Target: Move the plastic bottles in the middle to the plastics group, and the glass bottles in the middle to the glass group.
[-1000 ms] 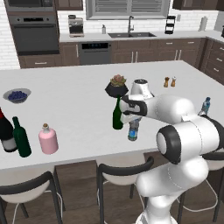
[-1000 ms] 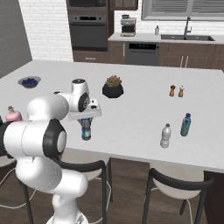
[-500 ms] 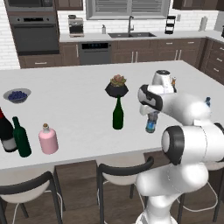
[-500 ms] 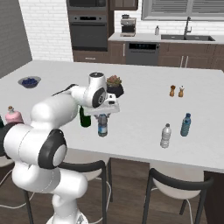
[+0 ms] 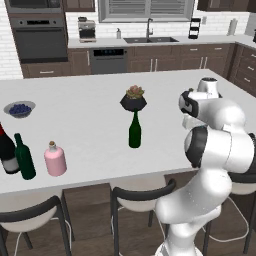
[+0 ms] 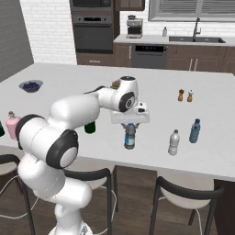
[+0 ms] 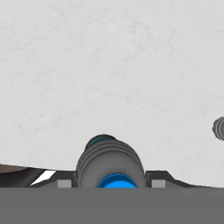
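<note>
Gripper [image 6: 130,125] is clamped on the small water bottle [image 6: 130,136] at its neck; bottle hangs upright, its base close over the white counter [image 6: 64,78], contact w/ the surface cannot be told. In the hand view the blue cap [image 7: 117,181] sits at bottom centre between the finger tips, ribbed bottle body [image 7: 109,159] just above it, pale counter [image 7: 109,65] behind.

Positions, right base view:
- Held bottle: near front edge of counter, left of the plastics pair, apart from both.
- Pale clear bottle [image 6: 174,142]: upright, nearest the held one.
- Blue-tinted bottle [image 6: 195,131]: upright, just beyond and to the right of the clear one.
- Salt and pepper shakers [image 6: 185,95]: further back, side by side.

Positions, left base view:
- Slim green wine bottle [image 5: 134,130]: upright at counter centre, just in front of the potted plant [image 5: 133,98].
- Pink bottle [image 5: 55,159] w/ cork: upright near front-left edge.
- Stocky green bottle [image 5: 24,157] and big dark bottle [image 5: 6,152] w/ red top: just left of the pink one, close together.
- Bowl of blueberries [image 5: 19,108]: further back on the left.
</note>
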### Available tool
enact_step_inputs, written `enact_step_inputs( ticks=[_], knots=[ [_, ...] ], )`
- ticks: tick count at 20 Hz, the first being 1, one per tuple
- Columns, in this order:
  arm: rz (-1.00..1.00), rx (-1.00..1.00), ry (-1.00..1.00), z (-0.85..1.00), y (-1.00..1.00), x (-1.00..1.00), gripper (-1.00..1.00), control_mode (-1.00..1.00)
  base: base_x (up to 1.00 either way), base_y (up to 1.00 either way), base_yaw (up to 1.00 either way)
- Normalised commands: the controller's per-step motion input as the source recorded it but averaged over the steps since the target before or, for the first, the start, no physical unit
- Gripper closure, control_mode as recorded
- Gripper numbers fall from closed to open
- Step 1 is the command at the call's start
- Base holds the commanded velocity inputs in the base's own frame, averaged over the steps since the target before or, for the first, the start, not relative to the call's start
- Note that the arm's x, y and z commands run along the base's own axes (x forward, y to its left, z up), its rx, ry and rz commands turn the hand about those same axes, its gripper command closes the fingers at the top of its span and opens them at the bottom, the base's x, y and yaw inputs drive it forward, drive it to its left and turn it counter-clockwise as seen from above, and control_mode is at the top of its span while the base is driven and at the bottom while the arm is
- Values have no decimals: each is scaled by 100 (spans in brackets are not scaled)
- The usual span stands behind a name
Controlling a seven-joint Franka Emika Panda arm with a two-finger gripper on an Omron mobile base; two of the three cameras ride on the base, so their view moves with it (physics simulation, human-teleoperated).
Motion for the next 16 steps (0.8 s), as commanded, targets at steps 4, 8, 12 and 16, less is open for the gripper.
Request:
enact_step_inputs(
  ticks=[4,8,12,16],
  knots=[
    [-13,-6,18,-18,-48,15,100,-100,0,0,0],
    [-10,-7,2,-4,-26,46,100,-100,0,0,0],
    [-6,-1,-8,-15,-24,4,100,-100,0,0,0],
    [-2,0,-12,-11,-38,6,100,-100,0,0,0]
  ],
)
